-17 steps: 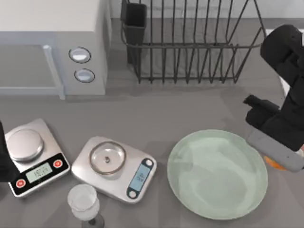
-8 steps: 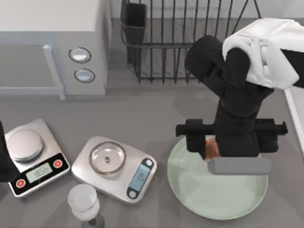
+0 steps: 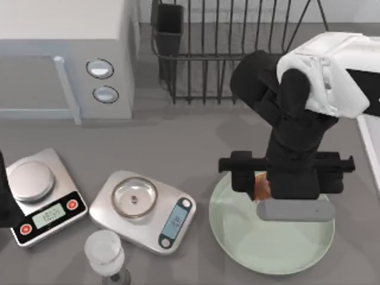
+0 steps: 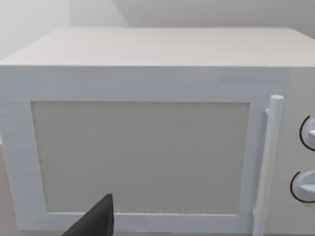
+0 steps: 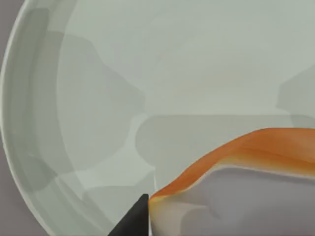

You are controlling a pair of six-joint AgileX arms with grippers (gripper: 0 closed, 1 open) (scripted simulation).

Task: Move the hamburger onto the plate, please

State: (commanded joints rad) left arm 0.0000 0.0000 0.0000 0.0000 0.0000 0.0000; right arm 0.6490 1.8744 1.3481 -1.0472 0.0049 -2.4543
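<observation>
The pale mint-green plate [image 3: 237, 237] lies at the front right of the table. My right gripper [image 3: 263, 190] hangs over the plate's far half, shut on the hamburger [image 3: 261, 186], of which a small orange-brown patch peeks out beside the black wrist. In the right wrist view the hamburger [image 5: 246, 145] is a close orange curve above the plate [image 5: 98, 98], with one dark fingertip [image 5: 134, 221] at its edge. I cannot tell whether the hamburger touches the plate. My left arm [image 3: 5, 205] is parked at the table's left edge.
A white microwave [image 3: 59, 53] fills the back left, and a black wire dish rack [image 3: 237, 53] stands behind the plate. Two kitchen scales [image 3: 41, 196] [image 3: 145, 211] and a wine glass [image 3: 105, 252] occupy the front left. The microwave door [image 4: 138, 157] faces the left wrist.
My right arm swung in from the table's right edge, carrying the hamburger to over the plate. In the last half second it barely shifted. The left arm stayed still.
</observation>
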